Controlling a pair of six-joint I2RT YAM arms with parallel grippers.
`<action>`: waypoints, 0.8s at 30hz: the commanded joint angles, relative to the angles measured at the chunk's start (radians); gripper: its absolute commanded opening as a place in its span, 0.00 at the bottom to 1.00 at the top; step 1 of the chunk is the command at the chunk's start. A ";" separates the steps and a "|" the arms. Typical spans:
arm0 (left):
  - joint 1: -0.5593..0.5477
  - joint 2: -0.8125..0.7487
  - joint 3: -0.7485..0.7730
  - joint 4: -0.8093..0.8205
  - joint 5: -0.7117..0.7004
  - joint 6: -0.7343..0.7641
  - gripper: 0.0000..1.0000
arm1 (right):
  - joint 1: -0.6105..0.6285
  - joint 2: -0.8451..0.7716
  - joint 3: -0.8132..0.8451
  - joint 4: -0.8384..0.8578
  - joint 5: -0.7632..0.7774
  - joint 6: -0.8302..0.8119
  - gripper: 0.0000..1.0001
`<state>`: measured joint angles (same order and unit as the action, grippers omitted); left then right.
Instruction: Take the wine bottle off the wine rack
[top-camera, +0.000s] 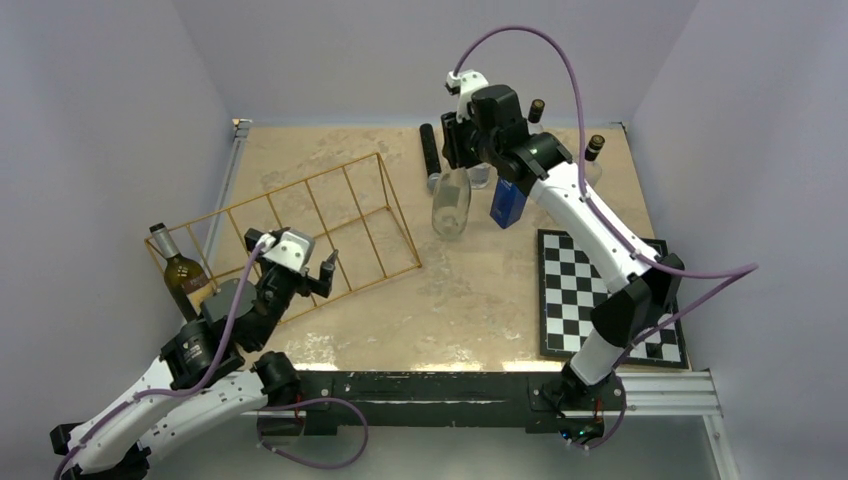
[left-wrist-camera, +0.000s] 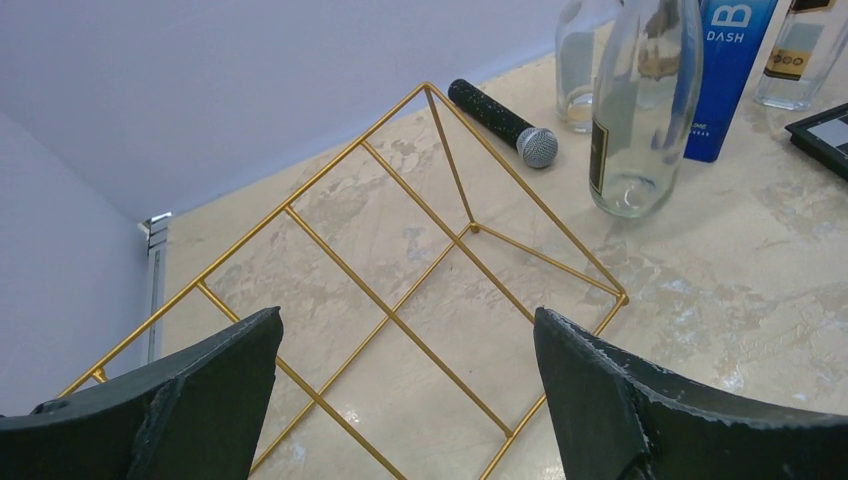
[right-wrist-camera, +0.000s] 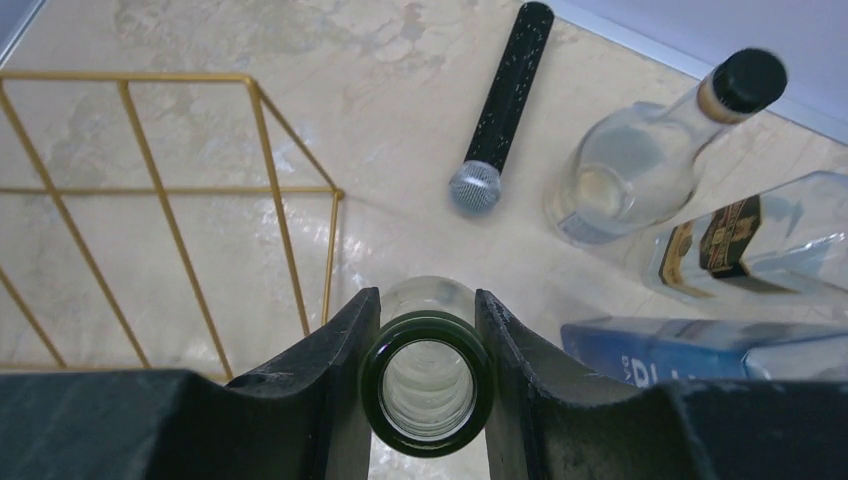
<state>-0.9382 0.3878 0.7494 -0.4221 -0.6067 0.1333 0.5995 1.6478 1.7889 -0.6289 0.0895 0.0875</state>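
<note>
The wine rack (top-camera: 265, 195), a gold wire frame with long bays, lies on the table at the left; it also shows in the left wrist view (left-wrist-camera: 395, 318) and the right wrist view (right-wrist-camera: 200, 189). A clear wine bottle (top-camera: 451, 205) stands upright to the right of the rack, apart from it, its base at or just above the table (left-wrist-camera: 640, 110). My right gripper (top-camera: 455, 165) is shut on its neck, and the open mouth (right-wrist-camera: 425, 385) shows between the fingers. My left gripper (top-camera: 296, 262) hovers open and empty over the rack's near bays (left-wrist-camera: 407, 315).
A dark green bottle (top-camera: 182, 275) stands at the rack's left end by the wall. A black microphone (top-camera: 431, 150), a blue box (top-camera: 507, 205) and capped clear bottles (top-camera: 592, 155) crowd the back. A chessboard (top-camera: 600, 290) lies at the right.
</note>
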 joint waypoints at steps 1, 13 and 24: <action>0.003 0.019 0.018 -0.001 -0.017 -0.005 0.99 | -0.012 0.033 0.175 0.114 0.020 -0.012 0.07; 0.003 0.030 0.018 0.002 -0.004 -0.003 0.99 | -0.035 0.134 0.242 0.111 0.068 0.000 0.09; 0.004 0.044 0.027 -0.020 -0.023 -0.009 0.99 | -0.040 0.104 0.150 0.147 0.078 0.012 0.36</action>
<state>-0.9379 0.4263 0.7494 -0.4397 -0.6083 0.1329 0.5632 1.8492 1.9221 -0.6369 0.1436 0.0879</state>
